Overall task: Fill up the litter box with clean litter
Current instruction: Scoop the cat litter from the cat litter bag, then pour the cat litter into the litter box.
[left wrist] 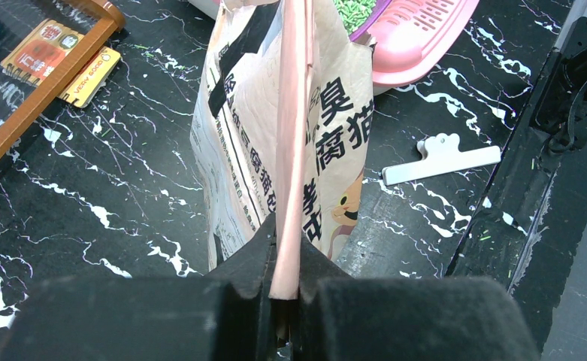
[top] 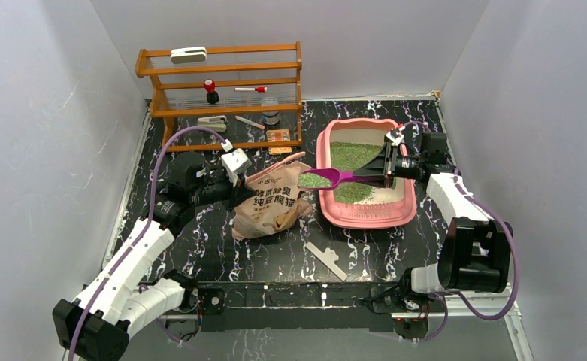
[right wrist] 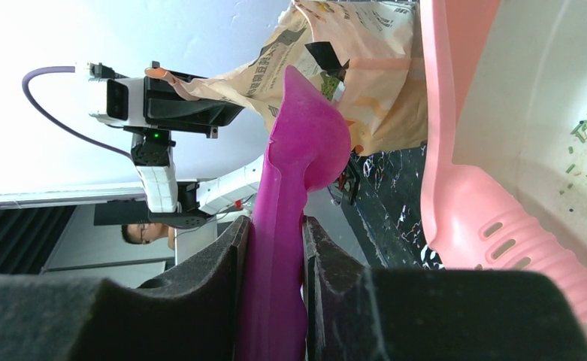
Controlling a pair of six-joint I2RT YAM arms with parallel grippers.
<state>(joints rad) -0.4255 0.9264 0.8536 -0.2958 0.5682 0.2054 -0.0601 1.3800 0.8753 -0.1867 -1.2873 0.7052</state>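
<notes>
The pink litter box (top: pixel 365 218) sits at the right, its rim also in the right wrist view (right wrist: pixel 455 113). Green clean litter (top: pixel 354 156) covers part of its floor in patches, with bare cream floor between. My right gripper (top: pixel 386 174) is shut on the handle of the purple scoop (top: pixel 328 179), whose bowl holds green litter just over the box's left rim; the scoop also shows in the right wrist view (right wrist: pixel 298 173). My left gripper (top: pixel 239 174) is shut on the pink top strip (left wrist: pixel 294 135) of the beige cat-printed bag (top: pixel 271 199), holding it upright.
A wooden shelf rack (top: pixel 222 90) with small items stands at the back left. A white bag clip (top: pixel 326 259) lies near the front edge, also in the left wrist view (left wrist: pixel 440 158). Grey walls close both sides.
</notes>
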